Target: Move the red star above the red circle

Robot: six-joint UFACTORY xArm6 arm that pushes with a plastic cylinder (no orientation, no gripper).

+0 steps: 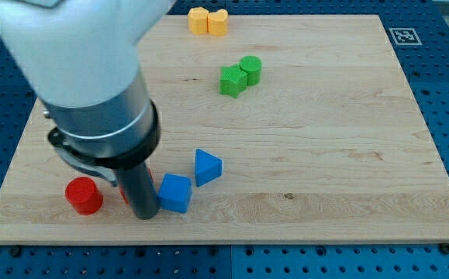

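The task is not yet done, as far as I can judge. My arm has no pincer, only a dark rod, so there is nothing to open or close. My tip (145, 216) rests on the desk (325, 155) near the view's bottom. The red star (123, 192) is almost hidden behind the rod: only a thin red edge shows just to the view's left of my tip, and I cannot tell if they touch. The red circle (83, 195) stands further to the view's left of my tip, near the star and at about the same height in the view. So the star is beside the circle, not above it. What is left, I think, is to bring the star toward the view's top and a little to the left, until it lies over the circle. A blue block (175, 193) is just to the view's right of my tip, and a blue triangle (206, 167) is a bit further right and up. The green blocks (240, 75) and the yellow blocks (208, 22) are well apart, toward the view's top.
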